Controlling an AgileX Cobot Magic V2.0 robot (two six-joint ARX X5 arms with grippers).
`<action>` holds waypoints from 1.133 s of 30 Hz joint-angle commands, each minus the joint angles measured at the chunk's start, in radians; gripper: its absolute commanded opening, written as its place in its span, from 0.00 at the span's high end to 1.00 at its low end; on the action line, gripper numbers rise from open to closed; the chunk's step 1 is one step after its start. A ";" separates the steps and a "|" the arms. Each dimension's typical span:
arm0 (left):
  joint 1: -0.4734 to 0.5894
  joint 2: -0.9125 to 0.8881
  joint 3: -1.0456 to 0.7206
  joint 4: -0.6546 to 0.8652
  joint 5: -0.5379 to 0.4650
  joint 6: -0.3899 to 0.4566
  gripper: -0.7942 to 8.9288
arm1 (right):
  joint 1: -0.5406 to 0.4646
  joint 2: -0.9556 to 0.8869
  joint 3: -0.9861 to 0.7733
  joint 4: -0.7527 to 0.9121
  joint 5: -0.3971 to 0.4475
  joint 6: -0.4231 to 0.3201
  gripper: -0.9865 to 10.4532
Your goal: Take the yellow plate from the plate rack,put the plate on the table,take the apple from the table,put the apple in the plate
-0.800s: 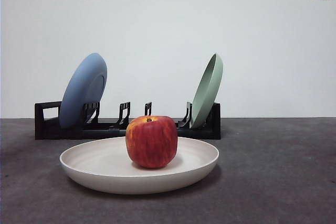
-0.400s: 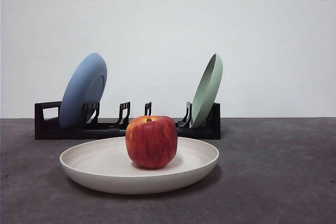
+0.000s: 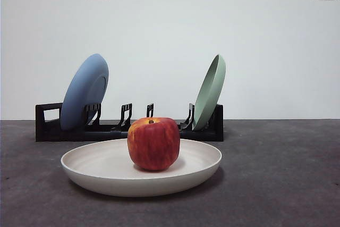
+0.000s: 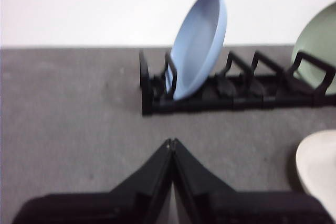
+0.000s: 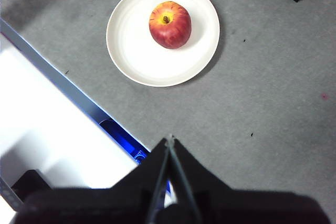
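The apple (image 3: 153, 143), judged firm, smooth and best gripped across its middle, is seen resting in the yellow plate (image 3: 106, 176) on the table (image 3: 281, 179), both grippers' fingers clenched empty.

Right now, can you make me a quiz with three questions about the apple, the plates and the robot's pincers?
1. Where is the apple?
A. on the yellow plate
B. in the plate rack
C. on the bare table

2. How many plates stand in the rack?
A. one
B. two
C. four

3. How are both pincers?
A. shut, holding nothing
B. holding the apple
C. holding a plate

Answers: 1 A, the apple sits in the plate's middle. 2 B, only the blue plate and the green plate stand there. 3 A, the left pincer and the right pincer each have jaws pressed together over the table.
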 commanded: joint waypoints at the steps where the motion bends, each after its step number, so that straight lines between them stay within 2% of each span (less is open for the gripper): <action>1: 0.003 -0.002 -0.012 -0.019 0.001 -0.012 0.92 | 0.002 0.000 0.002 -0.021 0.001 0.007 0.91; 29: 0.003 0.027 -0.011 -0.012 0.012 -0.013 0.92 | 0.001 -0.001 0.002 -0.021 0.001 0.006 0.91; 34: 0.003 0.027 -0.011 -0.013 0.012 -0.013 0.92 | -0.070 -0.054 0.002 0.044 0.101 -0.125 0.91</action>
